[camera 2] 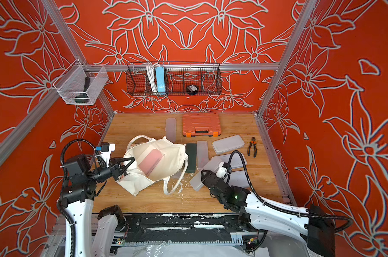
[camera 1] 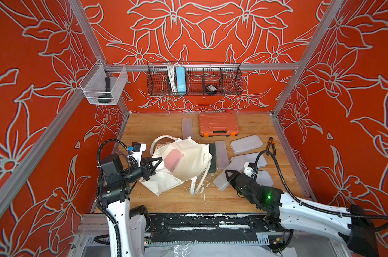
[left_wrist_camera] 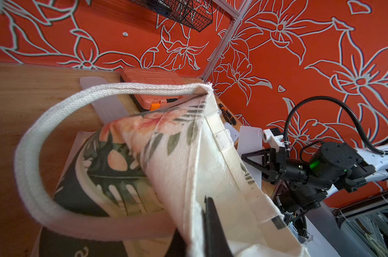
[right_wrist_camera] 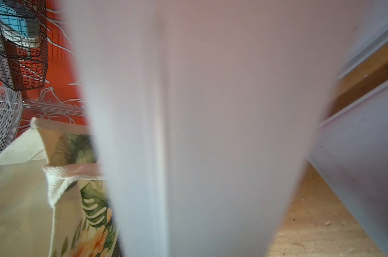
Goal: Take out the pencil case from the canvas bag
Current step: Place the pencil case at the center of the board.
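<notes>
Left gripper [camera 1: 158, 161] clenched on canvas bag [camera 1: 188, 160] rim, right gripper [camera 1: 226, 173] clamped on frosted box [camera 1: 220, 182]; finds pink pencil case [camera 1: 173, 161] inside, just beside the left, long axis running front-to-back.

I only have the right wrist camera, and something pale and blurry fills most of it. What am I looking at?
Observer: A frosted pencil case, gripped by the right tool, outside the canvas bag.
Operator: Is anything in the bag?
Observer: A pink case shows in its open mouth.
Operator: Where is the left tool?
Observer: The left tool is shut on the bag's edge, on the left side.
</notes>
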Tool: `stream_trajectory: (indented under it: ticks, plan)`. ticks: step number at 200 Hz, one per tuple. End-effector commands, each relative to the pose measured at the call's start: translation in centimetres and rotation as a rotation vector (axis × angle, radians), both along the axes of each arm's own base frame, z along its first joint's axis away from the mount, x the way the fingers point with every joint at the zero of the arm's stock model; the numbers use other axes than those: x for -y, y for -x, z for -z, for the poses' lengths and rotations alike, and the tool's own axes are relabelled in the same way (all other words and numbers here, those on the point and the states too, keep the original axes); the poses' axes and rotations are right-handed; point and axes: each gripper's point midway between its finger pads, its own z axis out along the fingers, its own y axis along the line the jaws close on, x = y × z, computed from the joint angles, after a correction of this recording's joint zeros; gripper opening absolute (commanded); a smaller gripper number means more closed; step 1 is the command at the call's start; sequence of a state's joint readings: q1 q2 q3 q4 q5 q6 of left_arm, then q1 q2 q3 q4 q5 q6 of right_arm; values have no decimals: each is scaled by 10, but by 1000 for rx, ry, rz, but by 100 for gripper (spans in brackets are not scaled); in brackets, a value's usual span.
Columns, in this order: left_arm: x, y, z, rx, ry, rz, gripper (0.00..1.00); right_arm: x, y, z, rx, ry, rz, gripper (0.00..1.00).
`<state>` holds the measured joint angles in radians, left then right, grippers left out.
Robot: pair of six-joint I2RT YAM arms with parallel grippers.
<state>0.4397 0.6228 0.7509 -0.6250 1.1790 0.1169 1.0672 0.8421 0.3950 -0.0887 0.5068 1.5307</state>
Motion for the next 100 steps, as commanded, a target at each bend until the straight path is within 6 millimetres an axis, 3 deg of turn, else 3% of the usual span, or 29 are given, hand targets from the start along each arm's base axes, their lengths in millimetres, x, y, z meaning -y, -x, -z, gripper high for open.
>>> stream_trajectory:
  ticks: [1, 100]
  plan:
    - [-2, -4, -24, 86, -14, -13, 0, -4, -2, 0, 14, -63, 64, 20]
    - [-9, -10, -17, 46, -2, -66, 0, -37, 11, 18, -20, -96, 97, 20]
